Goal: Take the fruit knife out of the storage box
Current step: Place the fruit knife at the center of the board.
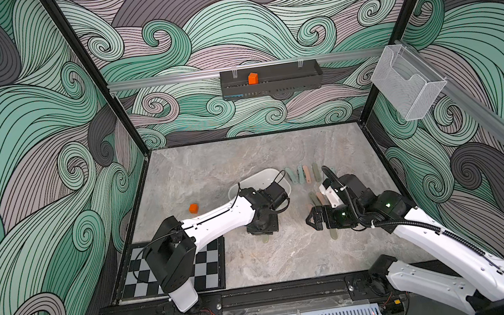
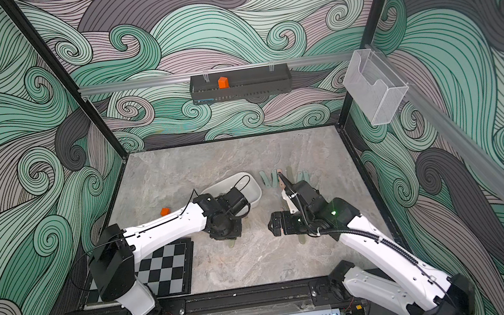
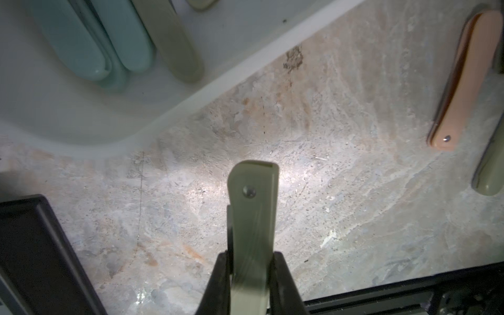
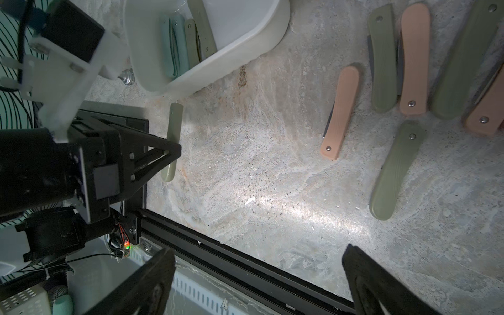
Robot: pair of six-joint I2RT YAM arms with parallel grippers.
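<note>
Left wrist view: the left fingers (image 3: 215, 286) are clamped together on the lower half of a folded olive fruit knife (image 3: 252, 204), whose rivet end points out over bare desk (image 3: 341, 204).
Knife position: it is outside the storage box (image 3: 68, 117) and clear of its rim. I cannot tell whether its tip touches the desk or hangs just above it.
Storage box: this white tub sits just beside the held knife, with teal knives (image 3: 81, 41) and more olive knives (image 3: 174, 43) inside.
Right fingers: the right fingers (image 4: 147, 283) stand wide apart and empty, over bare desk near the front rail.
Already out: a pink knife (image 4: 341, 114), an olive knife on the desk (image 4: 392, 169) and a row of others (image 4: 409, 60) lie flat on the right arm's side, well apart from the held one.
Step in hand: judging by the grip and the open desk below, this is the set-down of a knife lifted from the box.
Doing it well: lower until the handle lies flat along the desk, then part the fingers. Releasing from a height or on one end would likely let it tip or skid.
Placement: choose the bare patch between the box and the laid-out knives, away from the box wall.
Risk: the right fingers are near, so a straight lift up afterwards seems the safest way out.
</note>
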